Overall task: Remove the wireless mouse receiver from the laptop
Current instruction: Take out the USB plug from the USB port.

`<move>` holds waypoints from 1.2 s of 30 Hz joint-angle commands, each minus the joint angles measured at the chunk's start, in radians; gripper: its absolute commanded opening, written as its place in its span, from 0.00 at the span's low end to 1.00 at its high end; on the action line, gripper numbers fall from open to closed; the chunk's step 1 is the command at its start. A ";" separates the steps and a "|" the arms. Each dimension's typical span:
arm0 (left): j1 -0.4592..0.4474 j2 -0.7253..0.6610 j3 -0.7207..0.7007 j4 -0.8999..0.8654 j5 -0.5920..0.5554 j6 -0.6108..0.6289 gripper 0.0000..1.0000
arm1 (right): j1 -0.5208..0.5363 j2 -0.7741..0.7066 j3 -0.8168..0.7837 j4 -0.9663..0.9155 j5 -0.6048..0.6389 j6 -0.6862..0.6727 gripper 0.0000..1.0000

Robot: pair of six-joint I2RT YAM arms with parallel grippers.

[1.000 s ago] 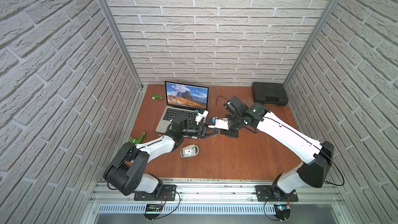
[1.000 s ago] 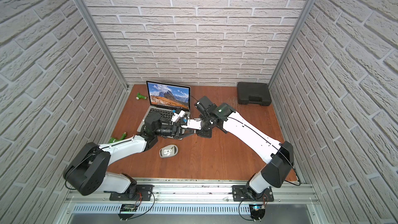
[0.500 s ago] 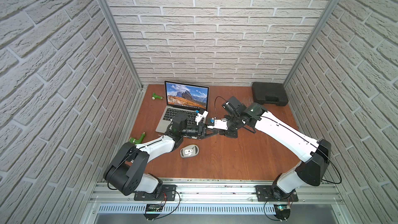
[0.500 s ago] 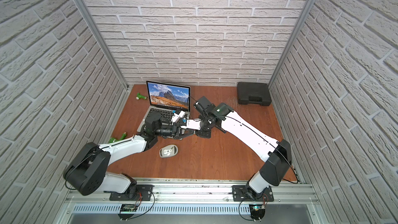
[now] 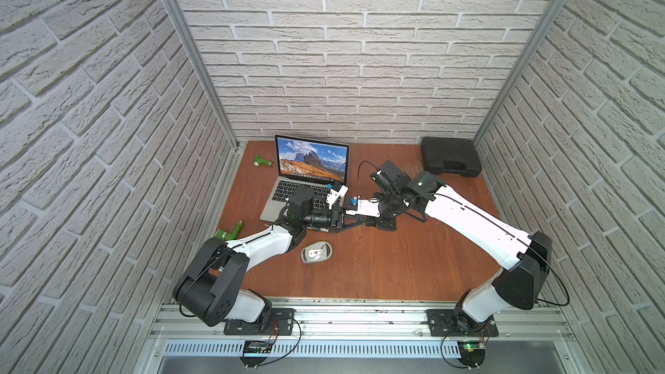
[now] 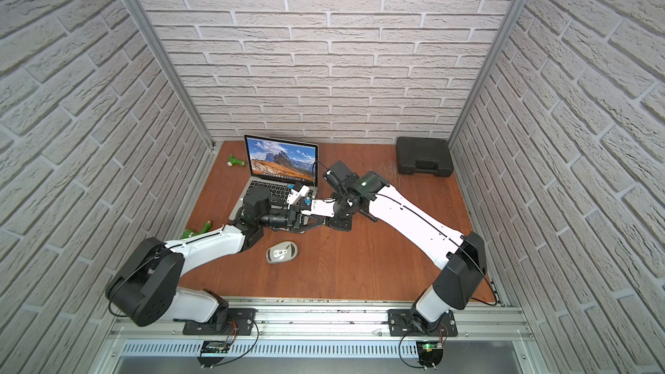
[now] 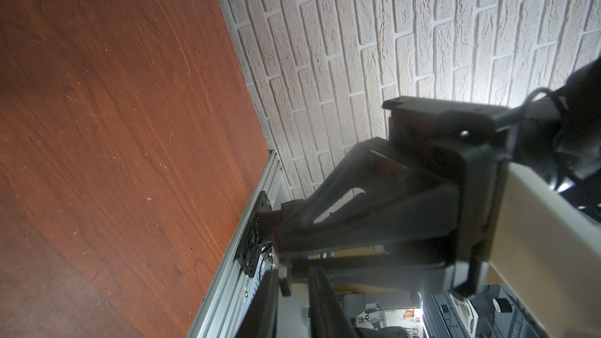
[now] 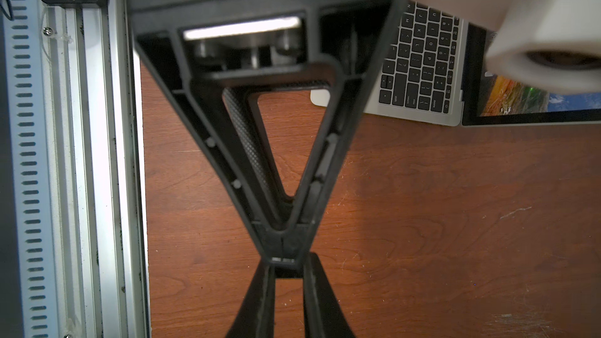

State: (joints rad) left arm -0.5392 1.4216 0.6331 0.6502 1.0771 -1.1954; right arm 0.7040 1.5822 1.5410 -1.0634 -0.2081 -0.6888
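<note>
— Beside the laptop (image 8: 419,115), our step?
— Handover: right gripper (image 8: 282,251) clamps the wireless mouse receiver (image 8: 287,273), unplugged; left gripper (image 8: 289,265) flanks it, grip unconfirmed. Next we seat left, then release right

Silver laptop (image 5: 310,160) open; black receiver (image 8: 287,269) unplugged beside it.

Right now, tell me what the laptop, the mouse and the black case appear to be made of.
The laptop: likely aluminium, going by the matte silver deck with a soft, even sheen; the keys look like black plastic. The mouse: probably plastic, with a smooth, rounded light-grey shell. The black case: apparently moulded plastic with a matte finish, a moulded handle recess and rounded corners.
</note>
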 commanded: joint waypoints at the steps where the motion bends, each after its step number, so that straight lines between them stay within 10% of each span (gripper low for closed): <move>1: -0.006 -0.021 0.030 0.032 0.005 0.033 0.21 | 0.005 0.006 0.027 -0.005 -0.034 0.005 0.02; 32: 0.014 -0.046 0.028 0.007 -0.009 0.055 0.00 | 0.002 -0.008 0.011 0.012 0.019 0.026 0.03; 36: 0.022 -0.044 0.027 0.009 -0.015 0.055 0.00 | -0.009 -0.066 -0.021 0.057 0.018 0.040 0.17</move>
State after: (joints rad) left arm -0.5259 1.4109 0.6479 0.6010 1.0542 -1.1625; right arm 0.7021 1.5772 1.5421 -1.0386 -0.2028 -0.6739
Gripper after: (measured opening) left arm 0.104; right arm 0.192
